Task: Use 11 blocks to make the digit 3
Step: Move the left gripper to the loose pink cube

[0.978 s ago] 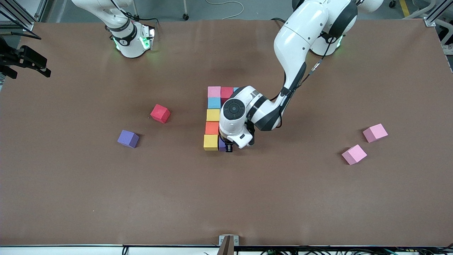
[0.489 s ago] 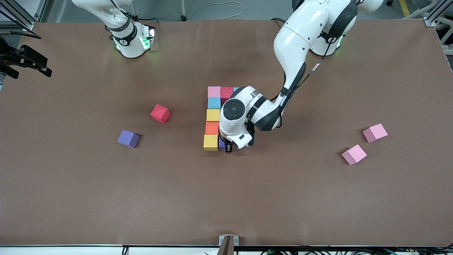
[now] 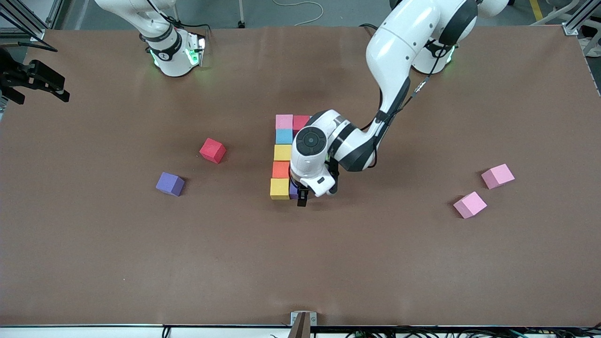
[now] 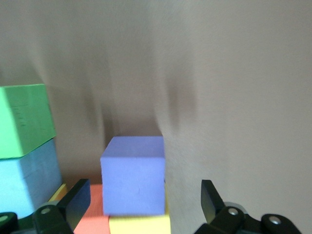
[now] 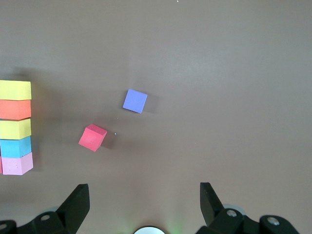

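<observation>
- Left claw spread wide over purple block, set touching yellow block to extend the digit 3's bar.
- Right claw wide, waiting.

A robotics lab is showing here. Two white industrial arms are standing bolted at one edge of a wide bench covered in plain brown matting, green status lights glowing at the base of the right arm. Aluminium framing profiles are running past the bench corners, and a black gripper is sticking in from the right arm's end. Loose cables are lying on the grey floor by the arms' bases, with caster wheels just visible there. Small coloured foam blocks are sitting on the matting as test pieces, nothing domestic among them.
</observation>
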Motion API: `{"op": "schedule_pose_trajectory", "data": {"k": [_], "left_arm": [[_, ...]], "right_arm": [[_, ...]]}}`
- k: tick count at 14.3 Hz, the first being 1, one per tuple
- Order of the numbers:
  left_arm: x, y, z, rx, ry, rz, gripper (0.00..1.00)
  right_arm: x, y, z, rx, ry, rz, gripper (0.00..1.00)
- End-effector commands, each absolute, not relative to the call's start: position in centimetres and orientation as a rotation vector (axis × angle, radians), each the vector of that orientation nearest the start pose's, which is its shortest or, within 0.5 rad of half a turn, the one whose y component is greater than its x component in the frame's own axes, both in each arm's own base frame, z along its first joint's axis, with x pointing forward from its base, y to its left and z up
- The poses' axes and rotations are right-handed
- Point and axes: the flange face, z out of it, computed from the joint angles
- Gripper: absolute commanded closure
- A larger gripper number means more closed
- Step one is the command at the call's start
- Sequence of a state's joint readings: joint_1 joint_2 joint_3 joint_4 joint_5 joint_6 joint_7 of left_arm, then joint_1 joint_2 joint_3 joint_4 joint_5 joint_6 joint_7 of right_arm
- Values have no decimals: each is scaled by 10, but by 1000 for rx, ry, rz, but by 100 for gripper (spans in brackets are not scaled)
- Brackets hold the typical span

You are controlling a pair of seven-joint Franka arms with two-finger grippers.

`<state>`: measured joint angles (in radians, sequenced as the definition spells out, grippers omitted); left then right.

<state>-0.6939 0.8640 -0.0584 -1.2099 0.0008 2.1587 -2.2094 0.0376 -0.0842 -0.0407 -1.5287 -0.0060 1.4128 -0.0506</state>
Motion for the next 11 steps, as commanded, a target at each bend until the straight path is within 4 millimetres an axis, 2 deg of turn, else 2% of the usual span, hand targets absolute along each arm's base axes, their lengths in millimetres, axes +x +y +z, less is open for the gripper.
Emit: {"op": "schedule_pose_trajectory", "data": {"k": [1, 4, 6, 7, 11], "left_arm": [[576, -492, 328, -2470, -2076, 4, 0], [598, -429, 377, -2587, -1785, 17, 0], [611, -375, 393, -2617, -1614, 63, 0], [620, -342, 399, -2642, -1548, 81, 0], [628, -233, 390, -2724, -1288, 108, 0]], "right_arm": [[503, -7, 680, -3156, -70, 49, 0], [502, -7, 679, -3151, -69, 54, 0], [503, -9, 680, -3147, -63, 49, 0], [503, -9, 680, -3147, -63, 49, 0], [502, -8, 679, -3138, -53, 53, 0]]}}
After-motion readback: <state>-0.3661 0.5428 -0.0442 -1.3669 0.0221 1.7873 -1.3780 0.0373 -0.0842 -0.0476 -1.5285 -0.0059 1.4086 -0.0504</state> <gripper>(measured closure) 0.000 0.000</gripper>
